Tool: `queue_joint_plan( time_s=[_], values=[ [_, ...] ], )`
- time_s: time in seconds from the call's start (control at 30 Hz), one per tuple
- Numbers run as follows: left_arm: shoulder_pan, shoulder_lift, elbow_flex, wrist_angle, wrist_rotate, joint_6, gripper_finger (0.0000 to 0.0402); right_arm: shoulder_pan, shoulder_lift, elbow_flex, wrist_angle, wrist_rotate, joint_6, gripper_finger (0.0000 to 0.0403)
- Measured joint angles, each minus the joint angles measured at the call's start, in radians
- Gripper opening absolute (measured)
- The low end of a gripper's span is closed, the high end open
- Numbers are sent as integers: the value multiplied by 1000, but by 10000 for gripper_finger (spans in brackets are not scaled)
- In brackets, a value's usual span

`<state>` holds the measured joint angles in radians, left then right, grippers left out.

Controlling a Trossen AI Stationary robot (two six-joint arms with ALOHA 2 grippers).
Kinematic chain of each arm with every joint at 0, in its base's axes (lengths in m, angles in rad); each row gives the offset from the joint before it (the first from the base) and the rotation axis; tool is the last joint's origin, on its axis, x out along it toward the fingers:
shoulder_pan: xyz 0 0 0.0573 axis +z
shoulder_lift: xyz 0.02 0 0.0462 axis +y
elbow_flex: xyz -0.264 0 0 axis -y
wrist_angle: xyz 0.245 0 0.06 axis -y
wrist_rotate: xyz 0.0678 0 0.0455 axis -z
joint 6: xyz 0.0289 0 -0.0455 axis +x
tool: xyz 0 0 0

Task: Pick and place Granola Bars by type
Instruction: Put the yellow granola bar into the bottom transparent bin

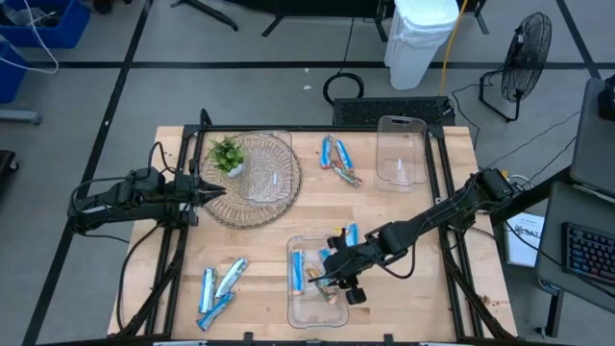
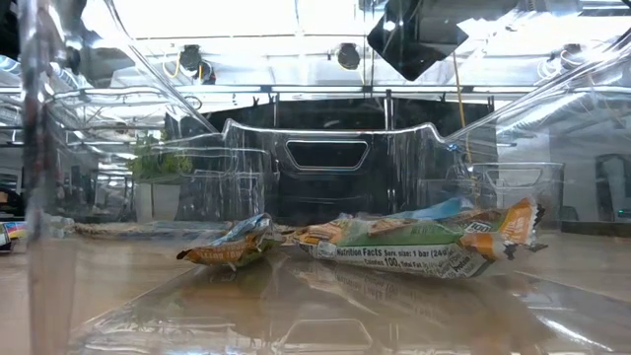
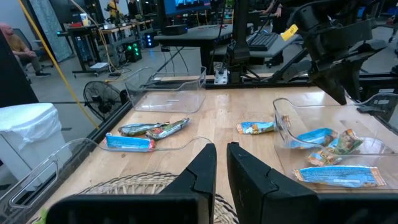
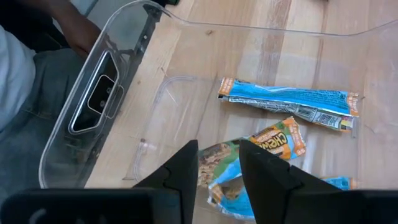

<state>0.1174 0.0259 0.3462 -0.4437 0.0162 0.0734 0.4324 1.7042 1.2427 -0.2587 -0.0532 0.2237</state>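
Note:
A clear bin (image 1: 317, 312) at the table's near middle holds several bars: a blue one (image 4: 286, 102), a tan "Chewy" one (image 4: 273, 140) and a blue one (image 4: 339, 182) at the edge of the right wrist view. They lie flat on the bin floor (image 2: 414, 242). My right gripper (image 4: 219, 171) hovers open over the bin (image 1: 332, 279), above the tan bar, touching nothing. My left gripper (image 1: 213, 189) is slightly open and empty at the near-left rim of the wicker basket (image 1: 255, 183). More bars lie at the near left (image 1: 219, 288) and the far middle (image 1: 338, 160). One blue bar (image 1: 351, 234) lies just outside the bin.
A second clear bin (image 1: 402, 152) stands at the far right, with nothing in it. A small green plant (image 1: 227, 154) sits in the wicker basket. A person (image 4: 25, 74) stands close to the table's near edge. Bare wood lies between the basket and the near bin.

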Motion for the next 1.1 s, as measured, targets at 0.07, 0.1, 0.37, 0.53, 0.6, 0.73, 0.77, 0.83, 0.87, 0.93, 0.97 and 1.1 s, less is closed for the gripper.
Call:
queue_joint_plan(
  time_s=[0.07,0.1,0.37,0.53,0.6,0.73,0.77,0.83,0.87,0.93,0.97,1.1],
  values=[
    [0,0,0,0,0,0,47,-1,-3,0,-10,0,0,108],
    [0,0,0,0,0,0,47,-1,-13,0,-33,1,0,106],
    [0,0,0,0,0,0,47,-22,-157,-1,-404,189,180,86],
    [0,0,0,0,0,0,47,-26,-219,-22,-566,315,395,80],
    [0,0,0,0,0,0,47,-28,-235,-55,-553,314,460,81],
    [0,0,0,0,1,0,47,-33,-250,-123,-555,311,581,87],
    [0,0,0,0,1,0,47,-34,-251,-139,-553,309,605,89],
    [0,0,0,0,1,0,47,-39,-252,-172,-551,284,635,94],
    [0,0,0,0,1,0,47,-41,-253,-190,-537,268,645,96],
    [0,0,0,0,1,0,47,-42,-253,-234,-479,242,658,104],
    [0,0,0,0,1,0,47,-41,-252,-256,-442,229,658,109],
    [0,0,0,0,1,0,47,-47,-253,-349,-267,162,685,137]
  ],
)
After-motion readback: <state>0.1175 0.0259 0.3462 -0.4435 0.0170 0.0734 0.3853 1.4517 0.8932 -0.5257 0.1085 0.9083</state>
